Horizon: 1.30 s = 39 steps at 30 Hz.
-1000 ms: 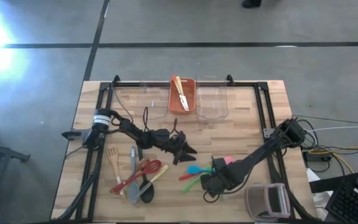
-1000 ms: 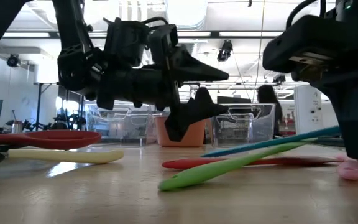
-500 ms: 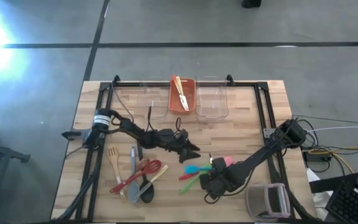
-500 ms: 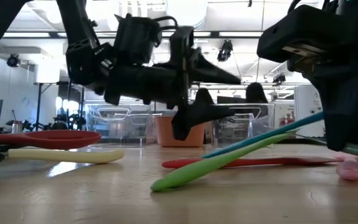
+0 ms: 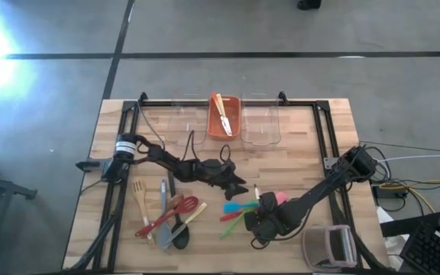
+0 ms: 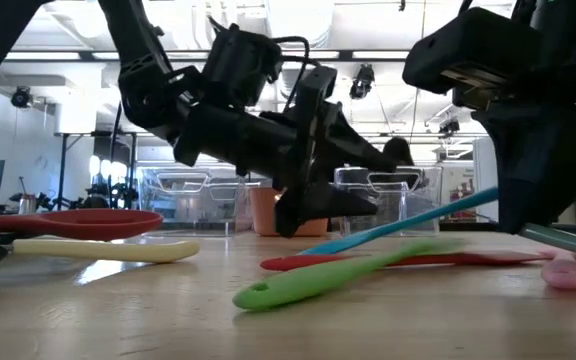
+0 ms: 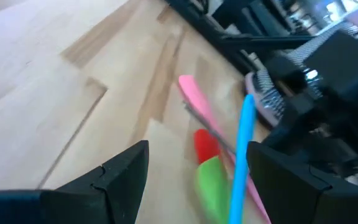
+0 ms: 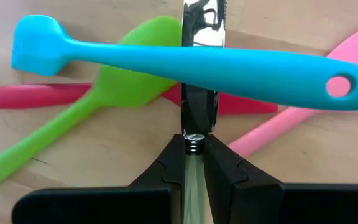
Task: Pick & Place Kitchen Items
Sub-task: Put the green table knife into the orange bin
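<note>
Overhead, your right gripper [image 5: 257,200] sits low over the small plastic spoons near the counter [image 5: 296,164] front, and its own arm hides most of what it carries. From the right wrist you see it clenched on a table knife [image 8: 202,37], pale handle between the jaws, shiny serrated blade running forward under the blue spoon [image 8: 185,62]. That blue spoon lies tilted across the blade; the green spoon [image 8: 114,93], red spoon [image 8: 36,95] and pink spoon [image 8: 303,112] lie on the wood beneath. Your left gripper [image 5: 237,184] hovers just beside the same cluster, jaws spread wide and holding nothing. Larger spatulas [image 5: 166,218] lie in a heap at the front left; individual pieces overlap and are hard to separate. The orange bin [image 5: 211,126] at the back holds utensils too small to identify. No legible writing anywhere.
</note>
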Available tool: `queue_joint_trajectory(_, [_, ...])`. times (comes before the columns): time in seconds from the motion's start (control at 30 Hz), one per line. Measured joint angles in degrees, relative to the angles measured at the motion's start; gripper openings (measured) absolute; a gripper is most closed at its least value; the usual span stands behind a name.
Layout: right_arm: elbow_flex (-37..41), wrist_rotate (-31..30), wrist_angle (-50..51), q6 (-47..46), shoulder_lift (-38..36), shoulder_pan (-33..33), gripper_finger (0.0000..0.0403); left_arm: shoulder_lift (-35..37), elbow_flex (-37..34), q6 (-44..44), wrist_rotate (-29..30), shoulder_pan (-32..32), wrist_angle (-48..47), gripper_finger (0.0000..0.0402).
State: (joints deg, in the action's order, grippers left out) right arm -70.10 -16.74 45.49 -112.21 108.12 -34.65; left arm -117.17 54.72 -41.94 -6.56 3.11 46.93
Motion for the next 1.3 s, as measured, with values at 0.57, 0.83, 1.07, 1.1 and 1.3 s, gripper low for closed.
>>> queue_joint_trajectory(0.57, [0.0,-3.6,-1.5,1.8,0.0,-0.1,0.002,-10.0,10.4,-6.3,-2.6,0.5,3.9,0.0273])
queue_joint_trajectory(0.83, [0.0,-4.5,-1.8,1.9,0.0,-0.1,0.0019,-11.2,12.3,-7.9,-2.3,0.8,3.6,0.0272])
queue_joint_trajectory(1.07, [-0.1,-4.6,-2.1,2.0,-0.2,-0.1,0.0003,-11.2,12.3,-7.2,-2.5,1.0,3.5,0.0211])
queue_joint_trajectory(1.1, [-0.1,-4.6,-2.1,2.0,-0.1,-0.1,0.0001,-11.2,12.3,-6.9,-2.4,1.0,3.5,0.0193])
queue_joint_trajectory(1.3, [-0.1,-4.4,-2.4,2.0,-0.2,-0.3,0.0003,-11.2,12.3,-4.7,-3.4,1.1,3.4,0.0057])
